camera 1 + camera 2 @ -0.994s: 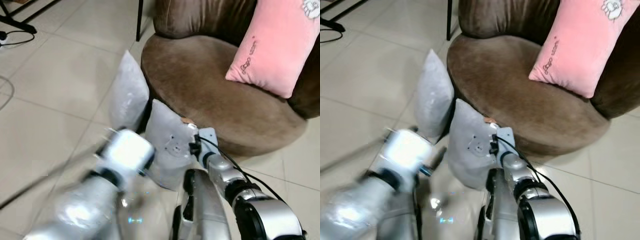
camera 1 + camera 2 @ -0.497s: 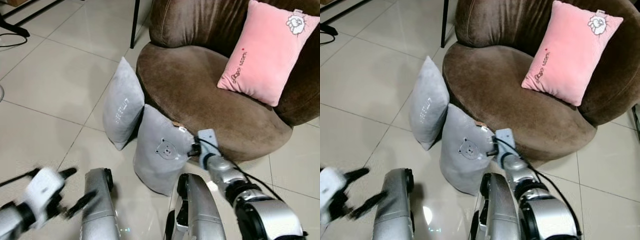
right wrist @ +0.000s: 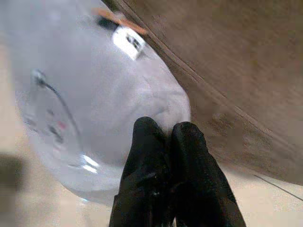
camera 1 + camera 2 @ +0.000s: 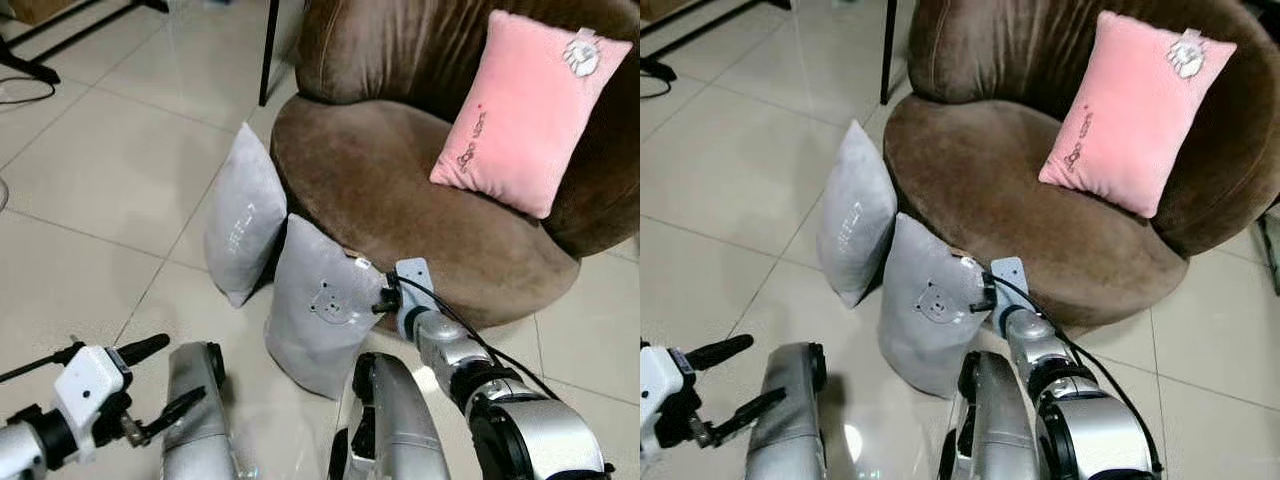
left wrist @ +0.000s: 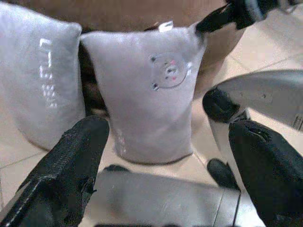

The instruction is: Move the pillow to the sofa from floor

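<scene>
Two grey pillows stand on the tiled floor, leaning against a round brown sofa (image 4: 400, 190). The nearer grey pillow (image 4: 315, 320) bears a small bear face; the other grey pillow (image 4: 243, 228) stands to its left. My right gripper (image 4: 378, 302) is shut on the bear pillow's upper right corner (image 3: 161, 109), close against the sofa's edge. My left gripper (image 4: 180, 370) is open at the lower left, above the floor and short of the pillows, with nothing between its fingers (image 5: 80, 156). Its wrist view faces the bear pillow (image 5: 151, 99).
A pink pillow (image 4: 520, 110) leans on the sofa's backrest. A black metal leg (image 4: 268, 50) stands behind the sofa's left side. A black cable (image 4: 20, 85) lies on the floor at the far left. Open tiled floor (image 4: 100, 180) stretches left of the pillows.
My left arm has swung away from in front of the pillows, down to the lower left, gripper open. The right gripper has stayed on the bear pillow's corner. The camera has shifted slightly.
</scene>
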